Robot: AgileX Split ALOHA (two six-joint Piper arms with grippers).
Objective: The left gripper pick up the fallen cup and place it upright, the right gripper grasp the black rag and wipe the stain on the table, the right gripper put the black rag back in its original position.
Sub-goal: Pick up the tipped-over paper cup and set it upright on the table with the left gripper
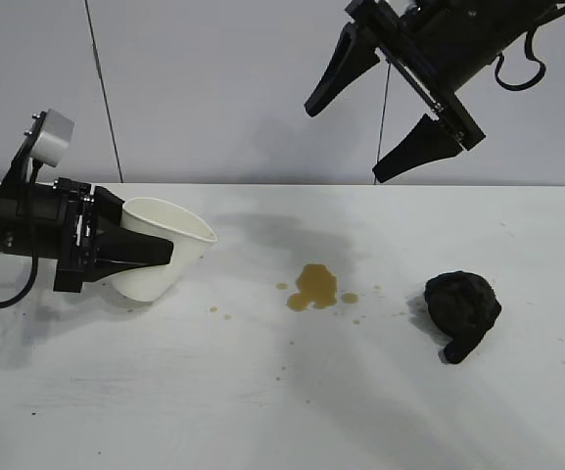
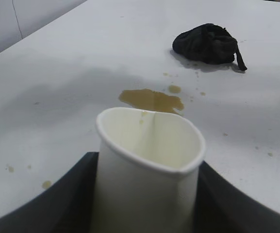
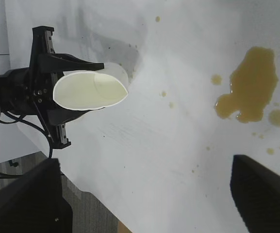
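My left gripper (image 1: 150, 253) is shut on the white paper cup (image 1: 162, 248) at the table's left. The cup is tilted, its squeezed rim pointing up and right, its base near the table (image 1: 282, 392). In the left wrist view the cup (image 2: 147, 170) sits between my black fingers (image 2: 57, 204). It also shows in the right wrist view (image 3: 89, 90). The yellowish-brown stain (image 1: 315, 286) lies mid-table, with droplets around it. The black rag (image 1: 461, 304) lies crumpled to its right. My right gripper (image 1: 370, 132) hangs open and empty high above the stain.
The table's near edge and grey floor show in the right wrist view (image 3: 96, 213). A grey wall (image 1: 213, 88) stands behind the table. Small droplets (image 1: 220, 311) lie between cup and stain.
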